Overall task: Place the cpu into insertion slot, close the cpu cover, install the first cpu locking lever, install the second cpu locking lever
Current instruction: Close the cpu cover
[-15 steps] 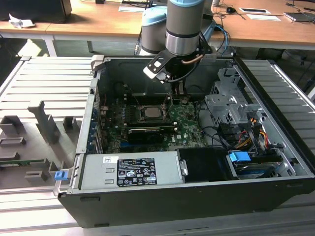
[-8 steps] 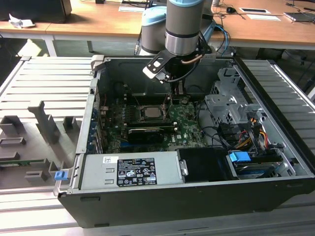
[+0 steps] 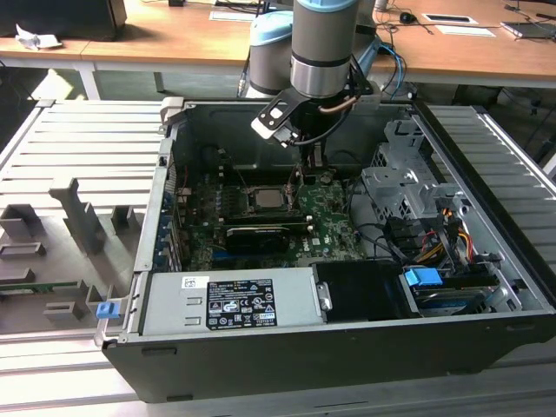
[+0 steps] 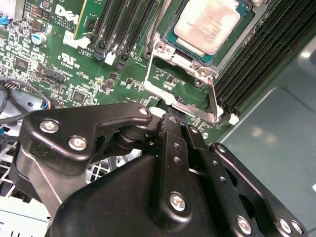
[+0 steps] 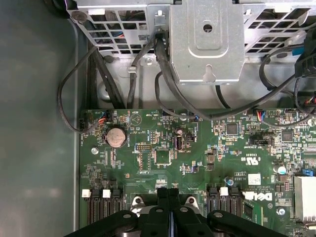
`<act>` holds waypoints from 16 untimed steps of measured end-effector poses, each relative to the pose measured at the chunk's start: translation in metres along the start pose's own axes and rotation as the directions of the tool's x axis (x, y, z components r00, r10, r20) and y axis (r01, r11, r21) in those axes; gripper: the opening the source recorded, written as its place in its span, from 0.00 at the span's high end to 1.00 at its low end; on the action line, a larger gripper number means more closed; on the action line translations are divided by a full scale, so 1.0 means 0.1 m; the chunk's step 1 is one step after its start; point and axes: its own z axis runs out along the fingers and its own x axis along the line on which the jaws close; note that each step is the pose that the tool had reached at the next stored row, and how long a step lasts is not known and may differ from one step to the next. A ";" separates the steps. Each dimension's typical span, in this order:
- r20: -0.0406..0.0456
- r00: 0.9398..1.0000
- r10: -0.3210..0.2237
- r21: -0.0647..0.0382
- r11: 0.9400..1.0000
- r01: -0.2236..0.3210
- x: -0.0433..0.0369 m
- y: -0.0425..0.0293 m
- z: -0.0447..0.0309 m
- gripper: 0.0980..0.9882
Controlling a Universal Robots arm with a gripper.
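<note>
Behind hand (image 4: 167, 117), part of cpu cover (image 4: 195, 109)

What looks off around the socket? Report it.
Nothing looks damaged or spilled. The cpu lies flat in the insertion slot, but the cpu cover stands tilted open beside it rather than down over the chip. The end effector is close to the cover's free edge.

Lab: wooden desks (image 3: 174, 39), opened computer case (image 3: 347, 365)
</note>
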 end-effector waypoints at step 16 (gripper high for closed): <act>0.000 1.000 0.000 0.000 1.000 0.000 0.000 -0.034 -0.001 0.99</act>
